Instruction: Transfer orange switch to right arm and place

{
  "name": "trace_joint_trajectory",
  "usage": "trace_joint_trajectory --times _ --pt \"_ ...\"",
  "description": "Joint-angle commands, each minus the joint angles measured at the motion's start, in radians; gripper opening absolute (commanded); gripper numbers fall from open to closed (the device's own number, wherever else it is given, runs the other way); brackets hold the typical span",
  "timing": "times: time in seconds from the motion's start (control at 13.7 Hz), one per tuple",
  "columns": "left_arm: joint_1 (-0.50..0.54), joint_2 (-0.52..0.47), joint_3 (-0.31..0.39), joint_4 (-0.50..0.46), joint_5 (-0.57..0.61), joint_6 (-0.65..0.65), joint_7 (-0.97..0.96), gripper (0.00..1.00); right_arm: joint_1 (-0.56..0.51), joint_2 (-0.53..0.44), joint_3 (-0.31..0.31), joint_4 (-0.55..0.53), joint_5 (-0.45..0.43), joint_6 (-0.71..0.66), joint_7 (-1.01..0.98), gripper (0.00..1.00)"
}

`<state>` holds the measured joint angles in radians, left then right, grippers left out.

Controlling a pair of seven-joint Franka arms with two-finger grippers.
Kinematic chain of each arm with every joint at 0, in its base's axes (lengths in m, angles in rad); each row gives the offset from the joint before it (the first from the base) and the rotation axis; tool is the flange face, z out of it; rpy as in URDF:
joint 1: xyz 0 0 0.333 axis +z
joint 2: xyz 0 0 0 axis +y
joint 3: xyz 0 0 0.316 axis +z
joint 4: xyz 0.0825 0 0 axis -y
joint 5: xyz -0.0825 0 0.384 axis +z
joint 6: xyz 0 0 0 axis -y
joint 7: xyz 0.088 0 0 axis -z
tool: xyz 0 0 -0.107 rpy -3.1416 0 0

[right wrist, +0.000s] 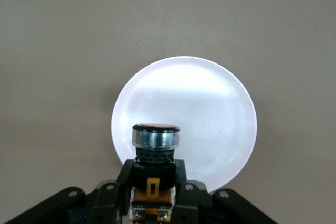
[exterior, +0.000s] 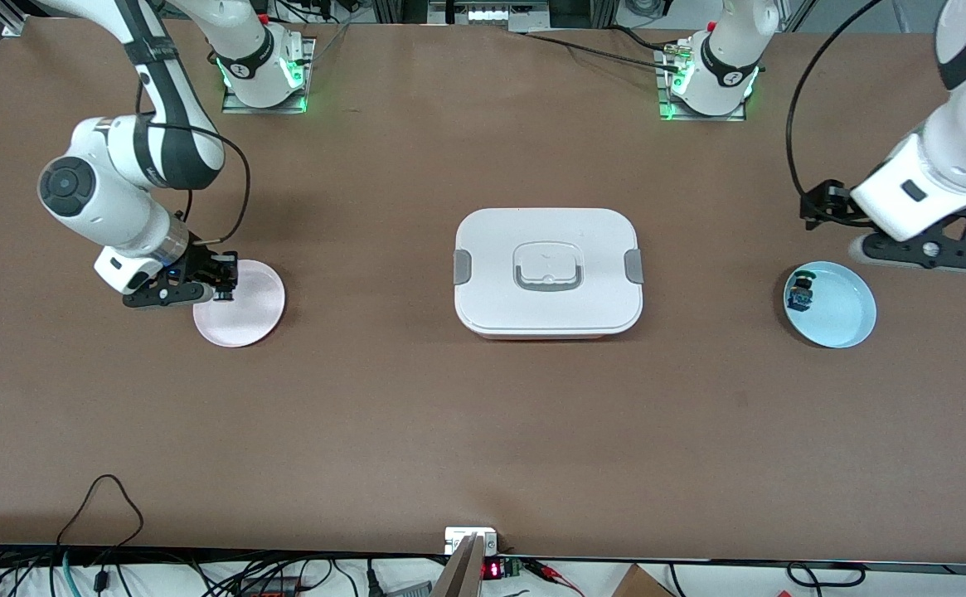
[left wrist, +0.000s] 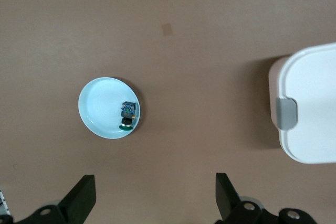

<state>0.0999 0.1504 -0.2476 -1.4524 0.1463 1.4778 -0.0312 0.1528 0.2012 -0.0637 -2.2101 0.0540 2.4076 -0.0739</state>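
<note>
Two arms over a brown worktop [exterior: 483,431], one at each end.
Right hand [exterior: 221,286] closed over the edge of a pink plate [exterior: 244,311], gripping a small dark part; left hand [exterior: 926,249] spread above a blue plate [exterior: 843,319] holding a blue-and-green part [exterior: 800,292]; white lidded box [exterior: 547,272] between the plates.

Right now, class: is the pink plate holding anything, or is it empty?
Empty. The pink plate shows bare; the orange switch is clamped in the right gripper above its edge.

Our right hand [exterior: 224,286], clamped tight, hangs over the pink plate [exterior: 252,319]; our left hand [exterior: 930,249] moves, spread wide.
</note>
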Motion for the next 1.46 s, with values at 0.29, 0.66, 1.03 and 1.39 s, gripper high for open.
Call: trace_joint_trajectory --times 0.29,0.66,1.03,1.39 --pt "-0.158 -0.176 0.217 -0.225 -0.067 0.186 -0.013 1.0 -0.007 0.116 0.002 -0.052 -0.016 0.206 0.019 0.04" --pt "-0.106 -0.224 0.202 -0.321 -0.086 0.263 -0.007 1.0 -0.012 0.199 0.002 -0.054 -0.013 0.306 0.02 0.11" --pt "-0.068 -0.227 0.18 -0.318 -0.154 0.248 -0.013 1.0 -0.015 0.192 0.002 -0.052 -0.013 0.303 0.02 0.41" --pt "-0.071 -0.207 0.18 -0.298 -0.145 0.223 -0.01 1.0 -0.009 0.098 0.002 -0.025 -0.014 0.178 0.0 1.0"
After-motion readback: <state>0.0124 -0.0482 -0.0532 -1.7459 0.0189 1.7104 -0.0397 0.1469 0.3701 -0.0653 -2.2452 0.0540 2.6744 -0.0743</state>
